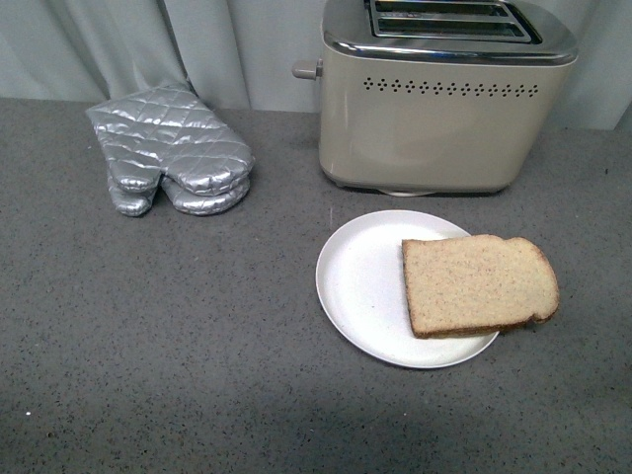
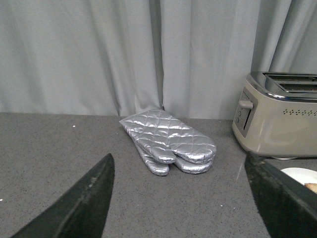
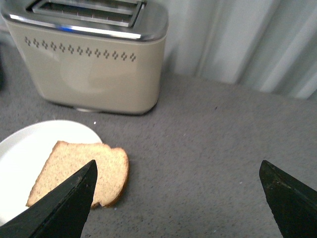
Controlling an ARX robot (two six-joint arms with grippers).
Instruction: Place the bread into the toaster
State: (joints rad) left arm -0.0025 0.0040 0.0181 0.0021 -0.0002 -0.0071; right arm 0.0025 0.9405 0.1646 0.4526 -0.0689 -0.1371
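Note:
A slice of light-brown bread (image 1: pixel 479 283) lies flat on a white plate (image 1: pixel 360 286), its rounded end hanging over the plate's right rim. The beige toaster (image 1: pixel 434 123) with a chrome top and two empty slots stands just behind the plate. Neither arm shows in the front view. My right gripper (image 3: pixel 178 171) is open and empty above bare counter; the bread (image 3: pixel 79 173) and toaster (image 3: pixel 89 64) show beside it in the right wrist view. My left gripper (image 2: pixel 181 166) is open and empty, with the toaster (image 2: pixel 280 116) off to one side.
A pair of silver quilted oven mitts (image 1: pixel 173 148) lies at the back left of the dark grey speckled counter (image 1: pixel 148 346), also in the left wrist view (image 2: pixel 168 141). A grey curtain (image 1: pixel 148 39) hangs behind everything.

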